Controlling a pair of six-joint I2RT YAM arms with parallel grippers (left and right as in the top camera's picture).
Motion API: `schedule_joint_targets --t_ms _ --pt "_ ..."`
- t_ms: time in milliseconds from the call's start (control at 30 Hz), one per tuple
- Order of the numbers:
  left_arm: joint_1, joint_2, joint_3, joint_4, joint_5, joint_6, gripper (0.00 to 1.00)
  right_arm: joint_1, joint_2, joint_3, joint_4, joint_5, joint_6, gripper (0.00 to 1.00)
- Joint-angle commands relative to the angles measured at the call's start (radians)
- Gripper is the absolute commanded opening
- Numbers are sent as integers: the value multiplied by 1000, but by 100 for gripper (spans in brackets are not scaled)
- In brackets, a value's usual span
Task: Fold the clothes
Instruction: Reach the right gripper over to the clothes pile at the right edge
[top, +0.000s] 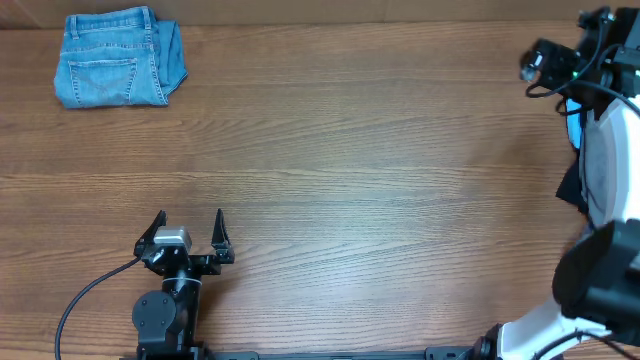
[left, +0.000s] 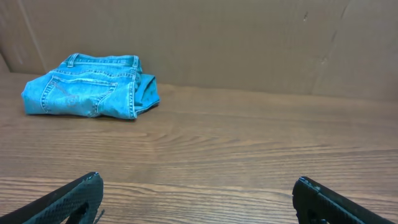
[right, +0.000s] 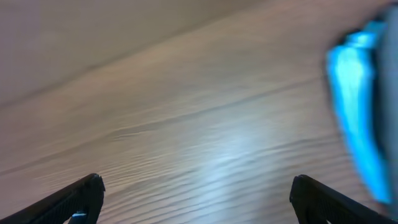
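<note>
The mid-grey garment is partly in view at the right edge. My left gripper (top: 190, 225) is open and empty, low over the table near the front edge; the left wrist view shows its two fingertips wide apart (left: 198, 193) over bare wood. My right arm is at the far right edge of the overhead view. My right gripper (right: 196, 193) is open and empty above the table, and its view is blurred.
Folded blue denim jeans (top: 118, 58) lie at the far left corner, also seen in the left wrist view (left: 93, 86). A light-blue cloth (top: 573, 110) and a black cloth (top: 570, 185) sit at the right edge by the right arm. A brown wall (left: 249, 37) backs the table.
</note>
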Motion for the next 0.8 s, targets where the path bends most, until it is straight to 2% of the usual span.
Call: schedule_joint_targets --t_ms 0,100,300,433,767 --pt "6 -11 -4 1 10 23 100 -19 34 48 28 306 -79 100" --pt "6 -11 -4 1 10 23 100 -19 83 48 78 510 -141 100" --pt "6 -11 -4 1 10 23 100 -20 224 48 198 780 -216 100" --pt "6 -11 -4 1 10 23 100 -26 311 48 270 810 -281 100" --pt "6 -11 -4 1 10 23 100 -68 420 48 372 829 -280 98"
